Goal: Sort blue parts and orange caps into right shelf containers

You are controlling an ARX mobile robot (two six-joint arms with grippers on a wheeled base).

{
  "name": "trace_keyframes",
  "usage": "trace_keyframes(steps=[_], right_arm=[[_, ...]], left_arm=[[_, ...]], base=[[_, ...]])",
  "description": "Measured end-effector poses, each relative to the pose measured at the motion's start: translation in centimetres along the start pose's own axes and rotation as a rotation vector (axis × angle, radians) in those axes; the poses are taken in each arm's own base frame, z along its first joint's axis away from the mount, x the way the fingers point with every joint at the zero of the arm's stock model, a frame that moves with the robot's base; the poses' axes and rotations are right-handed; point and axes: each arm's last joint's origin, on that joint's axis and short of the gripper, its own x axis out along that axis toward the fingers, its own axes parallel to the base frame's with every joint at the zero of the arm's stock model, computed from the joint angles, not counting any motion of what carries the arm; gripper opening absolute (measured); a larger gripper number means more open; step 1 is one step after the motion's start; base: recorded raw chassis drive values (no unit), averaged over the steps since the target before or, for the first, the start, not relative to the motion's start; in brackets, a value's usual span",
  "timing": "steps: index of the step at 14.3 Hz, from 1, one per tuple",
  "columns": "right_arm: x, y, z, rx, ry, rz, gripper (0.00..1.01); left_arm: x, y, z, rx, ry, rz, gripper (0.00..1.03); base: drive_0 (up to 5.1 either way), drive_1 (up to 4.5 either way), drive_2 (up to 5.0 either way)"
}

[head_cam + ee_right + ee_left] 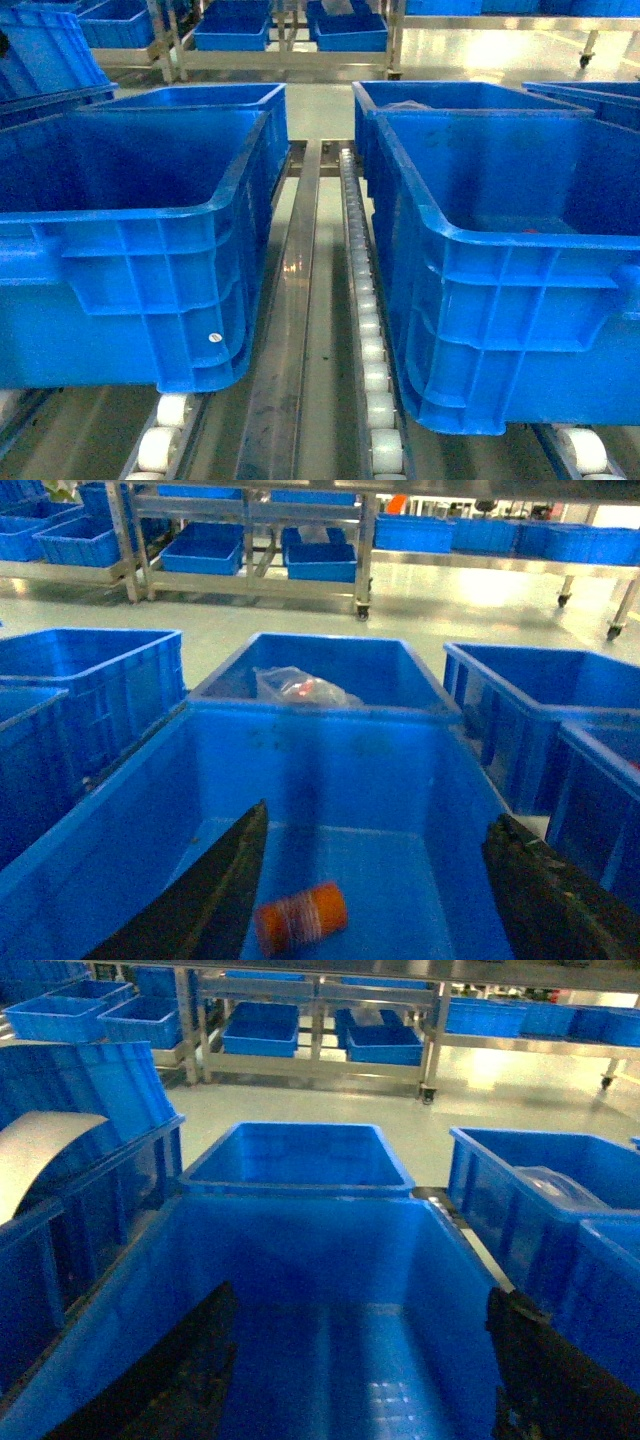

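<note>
Inside the right blue crate [330, 770], an orange cap [300, 916] lies at 6 o'clock between the closing right fingers [215, 900]; left fingers [175, 1380] likewise closing.

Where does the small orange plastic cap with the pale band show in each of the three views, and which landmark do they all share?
Right wrist: the small orange plastic cap lies on its side at bottom centre-left, on the floor of the large blue plastic crate.
Head: not discernible; that crate's near wall hides the floor.
Left wrist: not in it.
Shared landmark: the steel shelf rack holding small blue bins at the back.
</note>
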Motion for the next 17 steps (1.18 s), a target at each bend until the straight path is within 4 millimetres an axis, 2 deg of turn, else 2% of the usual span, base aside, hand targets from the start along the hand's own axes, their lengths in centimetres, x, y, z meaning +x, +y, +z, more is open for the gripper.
trace_keyframes(steps=[2, 5, 6, 10, 15, 16, 17], right_arm=[[-1.8, 0.0, -1.2, 0.008, 0.015, 0.001, 0.47], [-5.3, 0.0, -2.8, 0.011, 0.015, 0.001, 0.07], [-6.5, 0.1, -3.3, 0.014, 0.016, 0.001, 0.02], [-9.6, 0.1, -4.5, 0.015, 0.021, 0.001, 0.02], [-12.3, 0.1, -5.6, 0.015, -0.008, 0.000, 0.02], [-12.6, 0.1, -6.4, 0.015, 0.036, 0.001, 0.02], [-12.9, 0.1, -6.3, 0.015, 0.035, 0.001, 0.02]], left_arm=[[-1.8, 0.0, -1.2, 0.003, 0.002, 0.000, 0.50], [-5.6, 0.2, -3.5, 0.003, 0.020, 0.008, 0.11], [-6.6, 0.2, -3.9, 0.003, 0.018, 0.008, 0.01], [-10.0, 0.2, -5.4, 0.003, 0.021, 0.008, 0.02], [-12.8, 0.2, -6.5, 0.003, 0.025, 0.008, 0.02], [-13.2, 0.2, -6.6, 0.003, 0.006, 0.008, 0.02], [-13.5, 0.2, -7.2, 0.003, 0.005, 0.008, 0.02]], base=[[0.0, 0.00, 0.0], [0.0, 0.00, 0.0], [0.0, 0.00, 0.0], [0.0, 0.00, 0.0], [0.0, 0.00, 0.0], [0.0, 0.00, 0.0], [0.0, 0.00, 0.0]])
